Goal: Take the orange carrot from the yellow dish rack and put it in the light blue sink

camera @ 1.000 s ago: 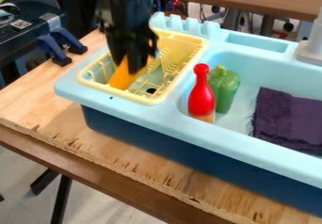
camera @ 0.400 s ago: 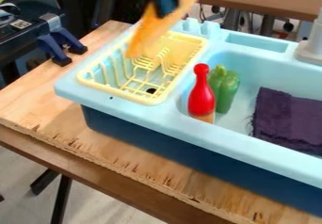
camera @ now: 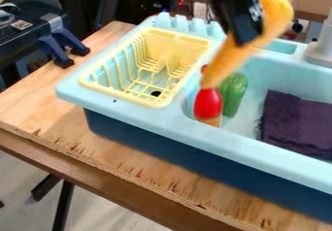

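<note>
1. Gripper (camera: 246, 39) and held orange carrot (camera: 231, 59) blurred.
2. Below gripper: part of red bottle (camera: 208, 104) and top of green pepper (camera: 235, 93) covered by carrot.
3. Right of gripper: faucet (camera: 320, 53), purple cloth (camera: 295, 123) cut off by edge.

Setting is looking like a robotics lab, not a real kitchen. A black robot arm (camera: 228, 6) is hanging over a light-blue toy sink (camera: 129, 109), which is sitting on a table (camera: 39, 109) with a rough-edged plywood top. Blue-and-grey clamps (camera: 57, 50) are gripping the plywood's edge at the left. Behind, a second brown tabletop (camera: 310, 1) is running past assorted hardware. Below, dark metal legs (camera: 63, 206) are standing on a pale, hard floor (camera: 120, 213).
</note>
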`<state>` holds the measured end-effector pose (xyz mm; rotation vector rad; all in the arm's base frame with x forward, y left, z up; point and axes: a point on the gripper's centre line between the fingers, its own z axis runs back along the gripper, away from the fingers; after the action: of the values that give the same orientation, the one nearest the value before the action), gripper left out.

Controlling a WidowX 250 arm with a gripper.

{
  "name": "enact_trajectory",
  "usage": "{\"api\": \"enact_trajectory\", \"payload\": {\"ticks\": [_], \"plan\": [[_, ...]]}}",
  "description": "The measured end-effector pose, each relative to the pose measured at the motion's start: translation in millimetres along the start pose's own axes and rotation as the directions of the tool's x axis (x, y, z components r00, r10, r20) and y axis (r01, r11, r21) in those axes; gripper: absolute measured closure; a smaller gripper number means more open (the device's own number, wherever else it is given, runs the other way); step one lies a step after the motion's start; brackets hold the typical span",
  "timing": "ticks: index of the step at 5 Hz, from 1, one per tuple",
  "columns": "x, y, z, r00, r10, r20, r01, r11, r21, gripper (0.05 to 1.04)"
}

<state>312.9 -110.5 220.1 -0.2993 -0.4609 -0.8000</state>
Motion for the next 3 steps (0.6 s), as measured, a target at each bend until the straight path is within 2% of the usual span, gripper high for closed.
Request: {"api": "enact_trajectory", "payload": {"ticks": [1, 2, 3], "plan": [[10, -3, -16, 0.975, -0.215, -0.060, 0.207, 0.971, -0.116, 0.646], [17, -10, -11, 0.953, -0.297, -0.065, 0.283, 0.945, -0.166, 0.647], [20, -13, -22, 0.971, -0.237, -0.036, 0.223, 0.948, -0.229, 0.647]]}}
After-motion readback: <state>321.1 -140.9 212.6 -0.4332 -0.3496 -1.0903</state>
